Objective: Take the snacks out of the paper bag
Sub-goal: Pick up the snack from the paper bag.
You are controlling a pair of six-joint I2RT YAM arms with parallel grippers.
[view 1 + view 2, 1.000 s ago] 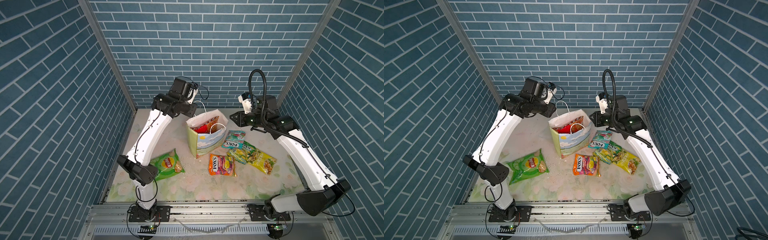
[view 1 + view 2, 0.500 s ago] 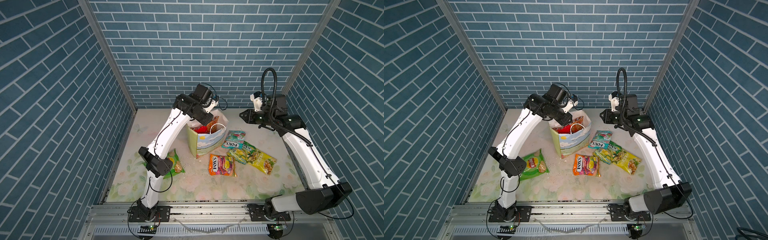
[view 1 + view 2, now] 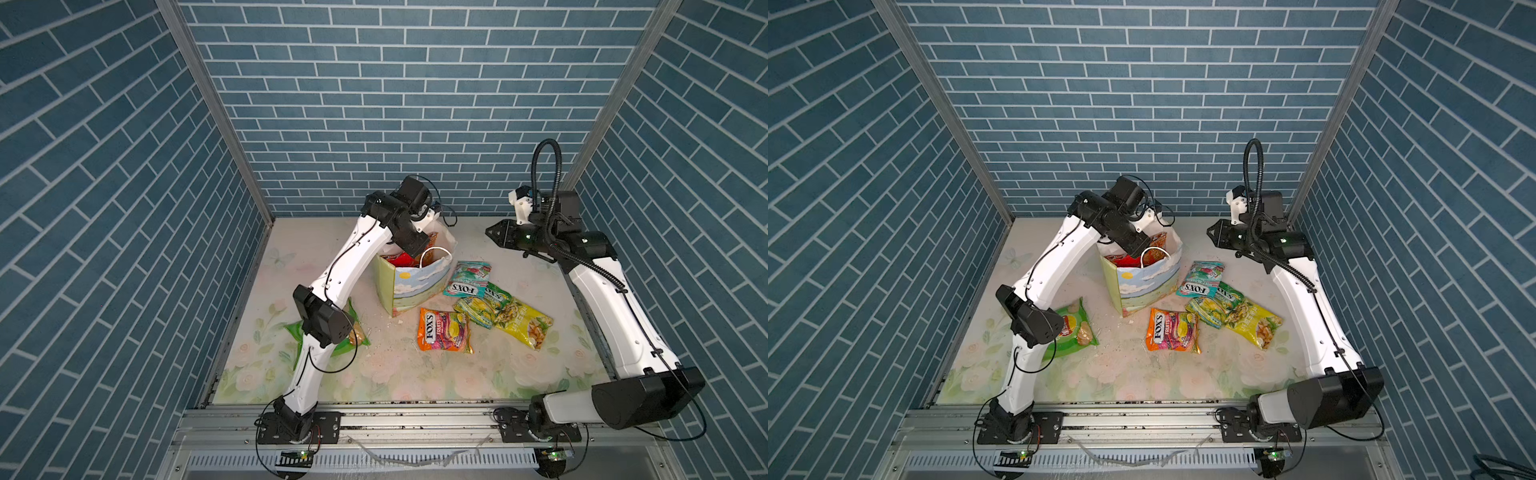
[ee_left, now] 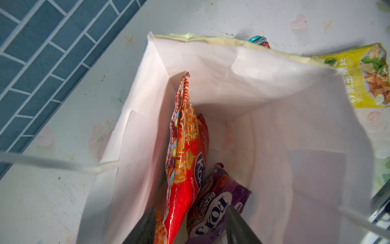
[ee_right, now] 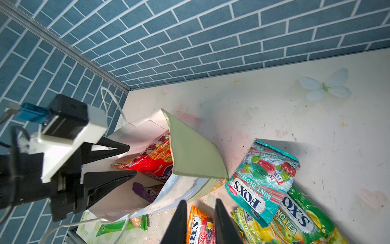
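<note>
The bag (image 3: 415, 282) stands upright, mouth up. The red packet (image 4: 185, 147) inside is on end, long axis vertical. The left tool (image 4: 190, 208) is half open astride it, not gripping. The right tool (image 5: 200, 201), at the bag's 2 o'clock, is slightly open and empty.

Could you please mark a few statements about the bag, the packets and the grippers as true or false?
1. The bag stands on the table, mouth up. True.
2. The bag is empty. False: a red packet and a purple packet are inside.
3. The left gripper is open at the bag's mouth. True.
4. The right gripper holds the teal packet. False: it holds nothing; the teal packet lies on the table.
5. The orange packet lies on the table. True.
</note>
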